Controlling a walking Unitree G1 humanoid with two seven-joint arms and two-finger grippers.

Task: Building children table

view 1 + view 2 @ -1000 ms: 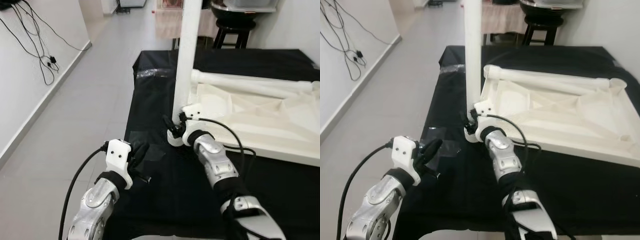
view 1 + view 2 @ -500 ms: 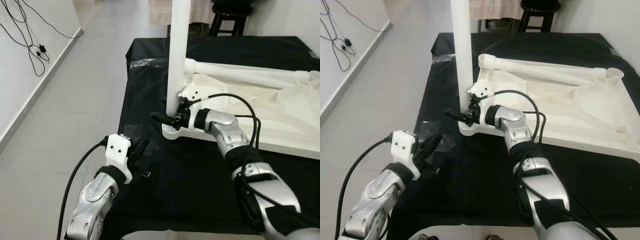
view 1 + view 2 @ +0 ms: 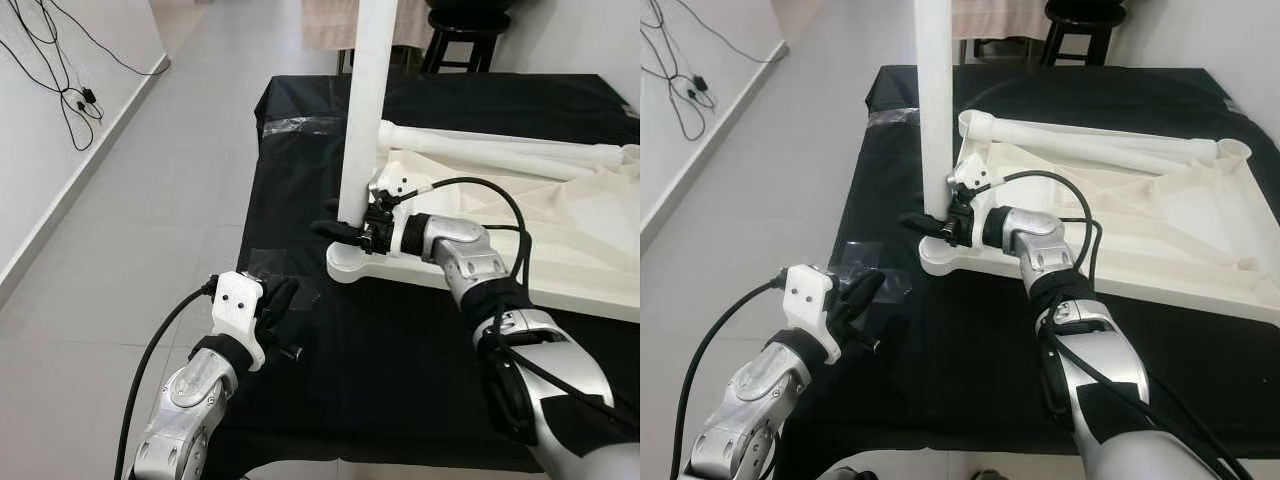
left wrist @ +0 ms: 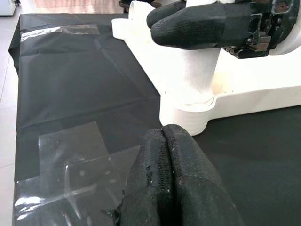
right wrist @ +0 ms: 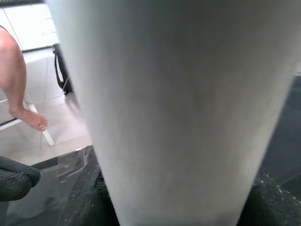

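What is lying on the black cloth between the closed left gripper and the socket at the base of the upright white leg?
In the left wrist view, only bare black cloth separates the left gripper from the socket; clear tape lies beside.

This is looking like a room in a home. Big grey floor tiles [image 3: 150, 190] are running beside a white wall [image 3: 40, 130], and black cables [image 3: 60, 60] are hanging down that wall. A low desk [image 3: 940, 330] is wearing a black cloth, with clear tape [image 3: 285, 125] sticking the cloth down. A dark stool [image 3: 465, 30] is standing behind it. A person's bare foot [image 5: 28, 117] is resting on the tiles.
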